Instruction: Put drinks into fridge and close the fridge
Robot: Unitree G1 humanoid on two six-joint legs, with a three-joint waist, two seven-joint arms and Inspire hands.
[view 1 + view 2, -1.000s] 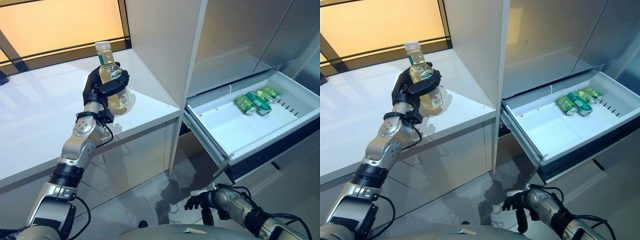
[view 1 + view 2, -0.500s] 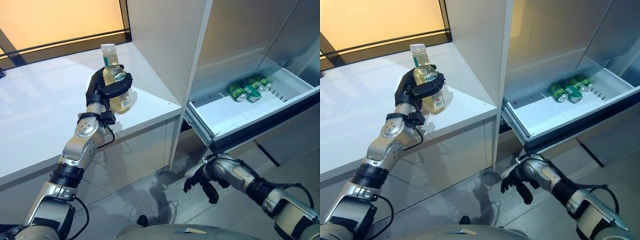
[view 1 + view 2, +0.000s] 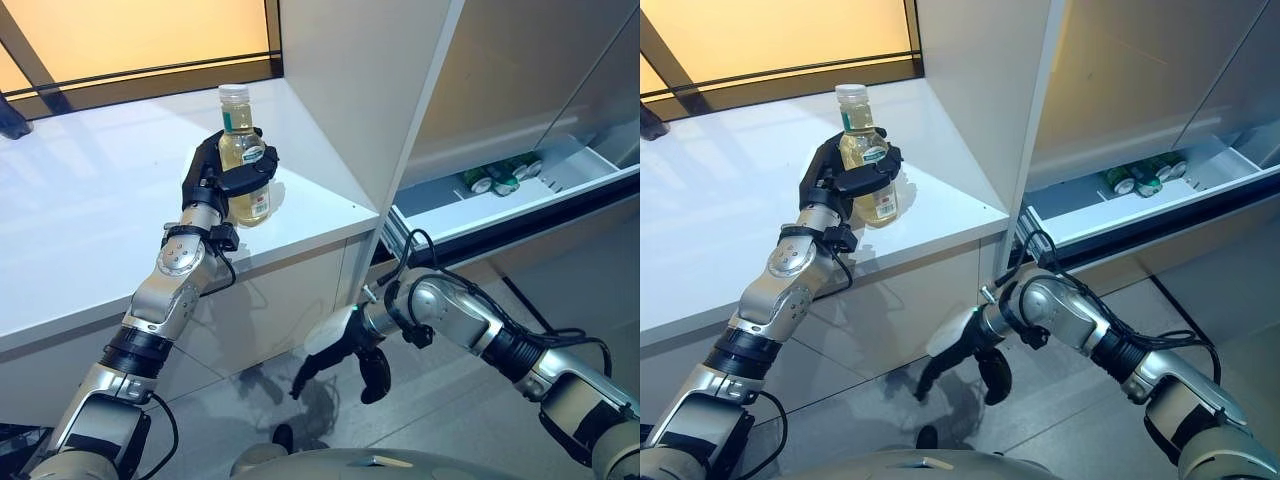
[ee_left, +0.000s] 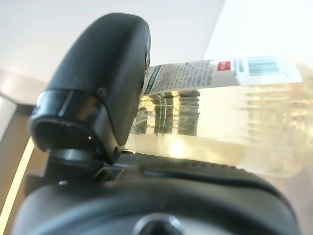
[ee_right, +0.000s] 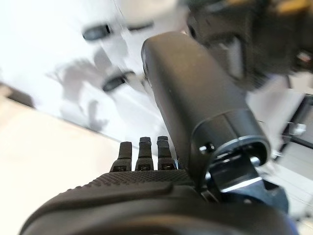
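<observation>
Swung left, right hand (image 3: 345,352) hangs slack-fingered; left hand (image 3: 213,178) clasps bottle (image 3: 243,160) upright.

The counter (image 3: 70,230) and open fridge drawer (image 3: 520,200) are seen from above by both head views — nearly alike. Each robot hand is viewed very close from its wrist.

Bright, amber window glow, wrist-cam blur

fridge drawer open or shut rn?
Open. The fridge drawer stands pulled out from the cabinet front, its white inside exposed, with green cans lying at the back.
</observation>
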